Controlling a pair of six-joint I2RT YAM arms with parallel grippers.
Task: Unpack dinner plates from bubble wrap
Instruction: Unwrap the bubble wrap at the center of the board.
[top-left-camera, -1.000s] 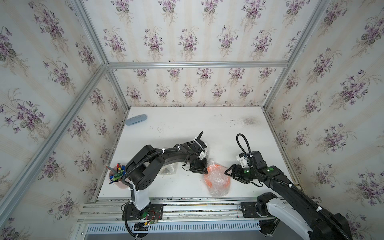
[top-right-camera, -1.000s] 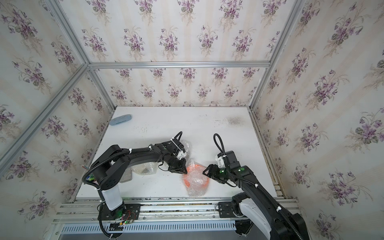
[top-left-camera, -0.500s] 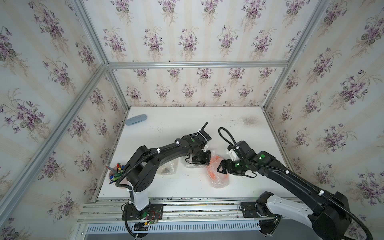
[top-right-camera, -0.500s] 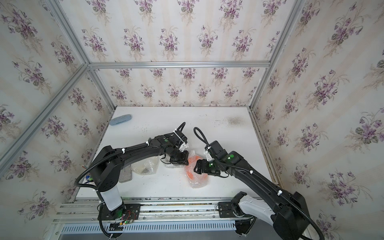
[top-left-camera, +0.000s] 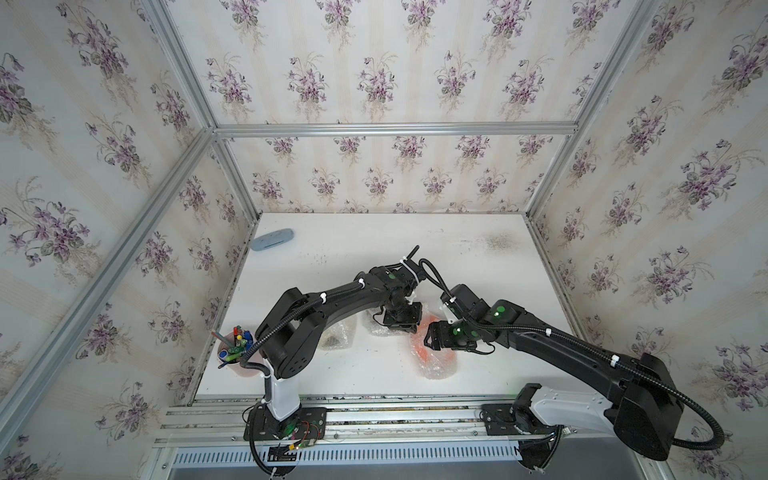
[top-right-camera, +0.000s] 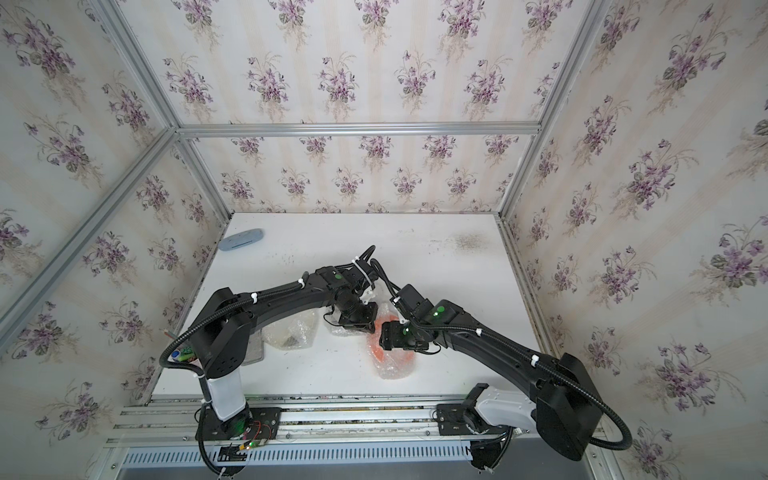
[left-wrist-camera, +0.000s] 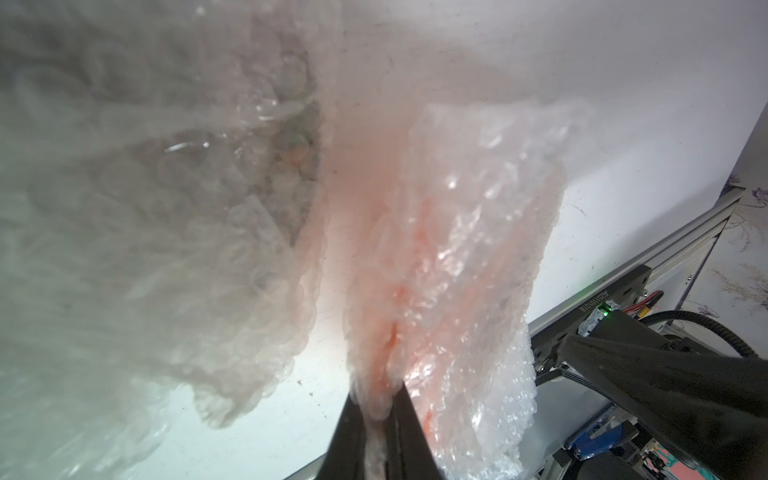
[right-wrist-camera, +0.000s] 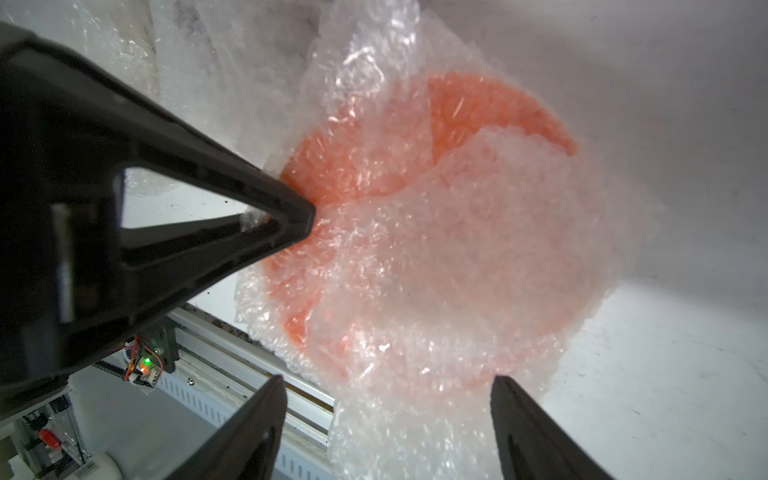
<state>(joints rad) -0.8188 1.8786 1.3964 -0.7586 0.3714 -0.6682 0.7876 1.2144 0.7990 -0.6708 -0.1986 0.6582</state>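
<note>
We are judging the unpacking barely begun: near the desk's (top-left-camera: 457, 257) front edge, bubble wrap (top-left-camera: 436, 365) is still covering the orange plate (right-wrist-camera: 478, 108), with a second bundle (top-left-camera: 338, 332) lying wrapped beside it. Our left pincer (left-wrist-camera: 374, 395) is pinching a wrap fold; our right pincer (right-wrist-camera: 386, 380) is hovering spread wide, empty. The cup (top-left-camera: 237, 368) at the front-left corner is holding pens (top-left-camera: 237, 336).

The bright orange round plate (right-wrist-camera: 478, 108) shows only through the clear whitish bubble wrap (right-wrist-camera: 457, 270) folded over it, with most of its rim veiled. In both top views the right gripper (top-left-camera: 430, 338) covers part of the plate. Just beside the plate, a second wrapped bundle (left-wrist-camera: 166, 187) is out of focus; the dark shape inside it cannot be identified. The left gripper (left-wrist-camera: 376, 399), pinching wrap at the plate's edge, is cut off by the picture's edge.
</note>
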